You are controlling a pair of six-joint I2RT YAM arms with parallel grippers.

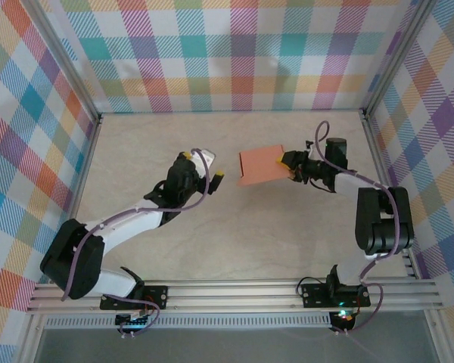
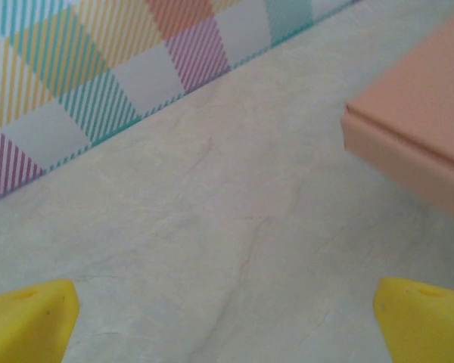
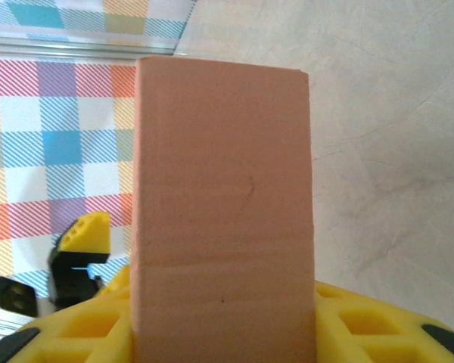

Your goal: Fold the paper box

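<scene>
Right gripper [image 1: 288, 168] pinches the paper box [image 1: 259, 165] by one end, mid-table. It looks boxed up already, walls formed, so folding seems mostly done. Beyond it, left gripper [image 1: 204, 168] hangs fingers spread, touching nothing.

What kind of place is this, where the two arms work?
Probably a laboratory robot cell, not a home: plaid-printed walls enclose a pale tabletop, aluminium rails carry two arm bases, and the right gripper holds the paper box.
</scene>
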